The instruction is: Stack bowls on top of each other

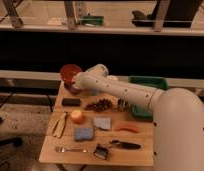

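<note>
Gripper [74, 83] is at the table's [50, 150] 11 o'clock corner, tight against the orange bowl [70, 71]. It's pinching the rim. The dark shape just below, at the bowl's 6 o'clock, looks like the purple bowl [68, 88], though I'm not sure of it.

Danger now: this is right by the table edge, so a slip or an off-centre release could send the orange bowl overboard. It could also land cocked instead of nested. A low forearm might brush the grapes [99, 105] or the black block [71, 101].

The count:
- one orange bowl
- one likely purple bowl
- one tray [147, 82]
- one orange [77, 116]
- one banana [59, 124]
- one fork [70, 149]
- one sponge [83, 134]
</note>
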Controlling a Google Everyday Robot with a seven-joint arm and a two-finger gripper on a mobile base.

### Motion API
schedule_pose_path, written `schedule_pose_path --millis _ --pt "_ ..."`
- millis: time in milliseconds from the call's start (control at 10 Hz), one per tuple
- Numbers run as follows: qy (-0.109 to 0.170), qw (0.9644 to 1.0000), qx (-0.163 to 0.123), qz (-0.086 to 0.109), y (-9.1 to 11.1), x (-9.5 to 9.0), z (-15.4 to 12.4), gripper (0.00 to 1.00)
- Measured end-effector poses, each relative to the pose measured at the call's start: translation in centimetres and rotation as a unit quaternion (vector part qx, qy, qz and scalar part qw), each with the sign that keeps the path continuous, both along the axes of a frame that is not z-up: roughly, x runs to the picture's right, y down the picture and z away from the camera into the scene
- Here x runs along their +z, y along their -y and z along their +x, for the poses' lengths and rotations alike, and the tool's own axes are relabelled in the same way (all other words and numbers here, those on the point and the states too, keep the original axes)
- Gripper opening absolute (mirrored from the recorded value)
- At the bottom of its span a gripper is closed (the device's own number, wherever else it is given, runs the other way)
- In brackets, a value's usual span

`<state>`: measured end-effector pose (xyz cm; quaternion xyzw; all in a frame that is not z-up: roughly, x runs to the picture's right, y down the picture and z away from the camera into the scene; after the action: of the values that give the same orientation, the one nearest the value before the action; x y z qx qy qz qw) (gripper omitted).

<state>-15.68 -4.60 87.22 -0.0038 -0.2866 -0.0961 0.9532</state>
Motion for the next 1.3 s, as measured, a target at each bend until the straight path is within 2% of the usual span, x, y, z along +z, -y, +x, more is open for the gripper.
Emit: schedule_pose_path --millis 300,600,700,1100,1200,1300 --pt "-0.015 0.9996 -0.016 0.017 -0.6 0.6 -0.3 0.04" --pt "-0.024 0.9991 -0.027 0.022 -1.0 1.0 -0.5 0.05" --pt "-0.025 0.9991 -0.027 0.021 -1.1 1.2 -0.5 0.12" --pt "-0.017 0.9997 -0.015 0.002 -0.8 1.6 -0.3 0.52" --pt "-0.017 0.9998 -0.012 0.0 -0.8 1.7 -0.2 0.58" --pt "-0.017 0.9998 -0.009 -0.003 -0.7 1.8 0.0 0.72"
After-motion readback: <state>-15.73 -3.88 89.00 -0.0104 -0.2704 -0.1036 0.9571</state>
